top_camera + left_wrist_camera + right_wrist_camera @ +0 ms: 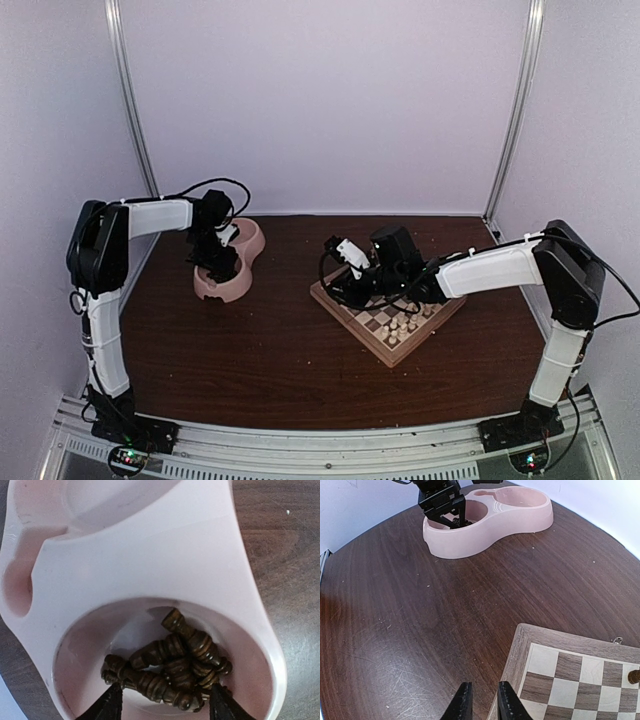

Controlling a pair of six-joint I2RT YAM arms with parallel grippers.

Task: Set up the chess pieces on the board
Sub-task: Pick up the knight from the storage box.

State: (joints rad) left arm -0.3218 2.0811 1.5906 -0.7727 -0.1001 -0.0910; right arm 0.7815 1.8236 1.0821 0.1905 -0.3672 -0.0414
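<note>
Left gripper (167,706): black, two tapered fingers spread apart, lowered into the near well of the bowl. One tip stands at each side of the heap, and nothing is pinched between them.

Pink double bowl (150,555): smooth matt plastic with two round wells joined at a waist and a broad sloping rim. It stands at the far left of the tabletop (250,350), close to the back edge.

Dark chess pieces (170,665): turned wood, dark brown, ringed and ribbed. They lie on their sides in a tangled heap on the floor of the near well.

Tabletop: dark brown wood grain with fine scratches and pale specks.

Right gripper (482,706): black fingers drawn nearly together with a slim gap between them and nothing visible in it. It hangs over the board's left border.

Board (385,335): square wood with light and dark checks and a thick tan border. It is set cornerwise on the right half of the tabletop. One dark chessman (634,676) stands on a square at the frame's right edge.

Pale chessmen (405,323): cream, clustered near the board's near corner.
</note>
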